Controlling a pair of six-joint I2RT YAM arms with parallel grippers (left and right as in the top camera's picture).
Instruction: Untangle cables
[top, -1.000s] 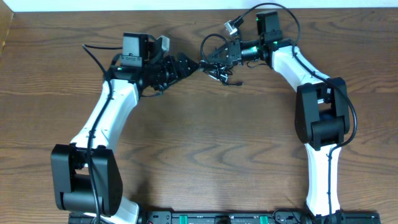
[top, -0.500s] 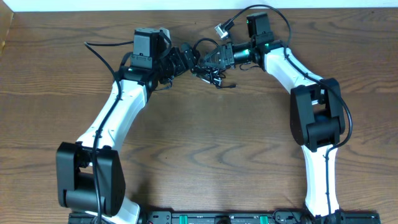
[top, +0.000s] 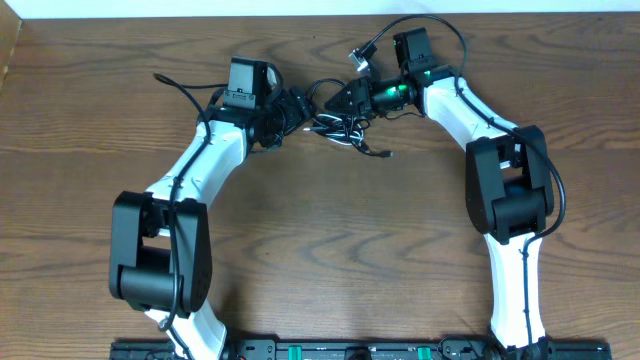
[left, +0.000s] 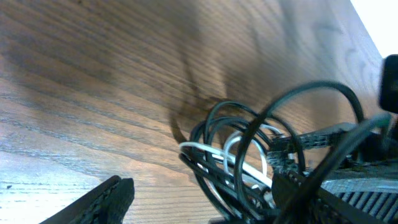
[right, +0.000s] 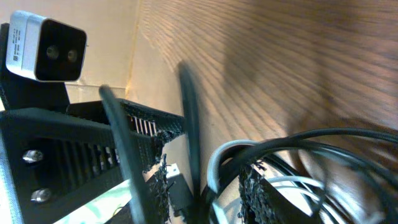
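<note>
The cables (top: 345, 128) lie as one small tangle of black and white loops on the wooden table (top: 320, 240) in its far half, with a plug end (top: 385, 153) trailing to the right. My left gripper (top: 298, 105) reaches the tangle from the left, and my right gripper (top: 340, 100) from the right. In the left wrist view the left gripper (left: 211, 208) is open, and the black loops and a white cable (left: 211, 152) sit close to its right finger. The right gripper (right: 211, 193) is open a little, with cable strands (right: 298, 149) running between and around its fingers.
Thick black arm wires (top: 180, 85) (top: 440, 25) curve out behind the left arm and above the right arm. The pale wall edge (top: 300, 8) runs well behind the tangle. The left arm's camera (right: 46, 46) looms close in the right wrist view.
The left gripper has moved lower, up against the tangle. The right gripper has shifted slightly down and its jaws have parted from shut. The tangle now rests lower on the table.
</note>
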